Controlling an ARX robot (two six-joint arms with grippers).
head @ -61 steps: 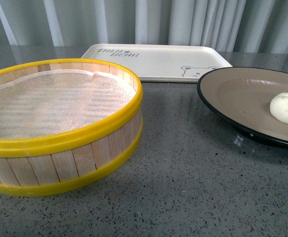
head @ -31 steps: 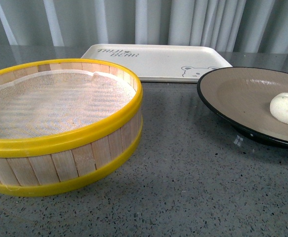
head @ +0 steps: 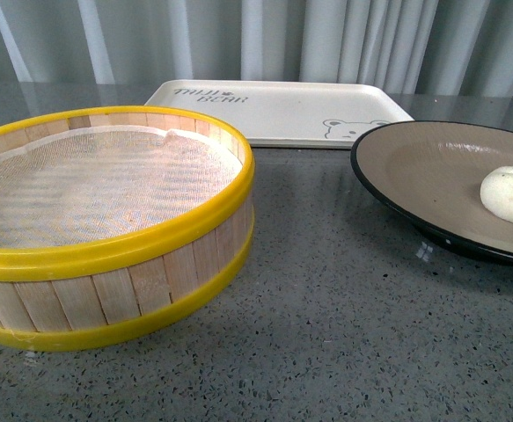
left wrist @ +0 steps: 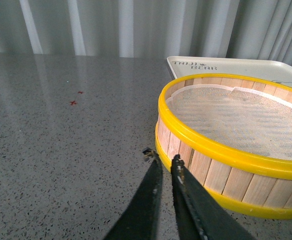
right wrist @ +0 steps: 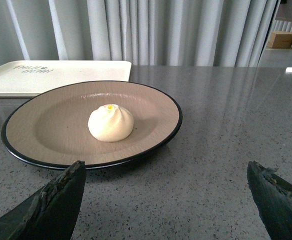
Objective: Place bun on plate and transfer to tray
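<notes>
The cream-white bun (right wrist: 110, 123) with a tiny orange dot sits on the grey-brown plate (right wrist: 50, 125); the front view shows the bun (head: 510, 193) at the right edge on the same plate (head: 414, 167). Behind it lies the cream tray (head: 278, 110), also seen as the tray (right wrist: 55, 75) in the right wrist view. My right gripper (right wrist: 166, 167) is open over bare counter, short of the plate's black rim, holding nothing. My left gripper (left wrist: 162, 159) is shut and empty, its tips low beside the steamer basket's wall. Neither gripper appears in the front view.
A yellow-rimmed wooden steamer basket (head: 106, 224) with a white cloth liner stands at the left, the basket (left wrist: 236, 140) close to my left fingers. Grey speckled counter runs all round. Grey curtains hang behind the table.
The whole front view has shifted down very slightly; nothing has moved on the counter.
</notes>
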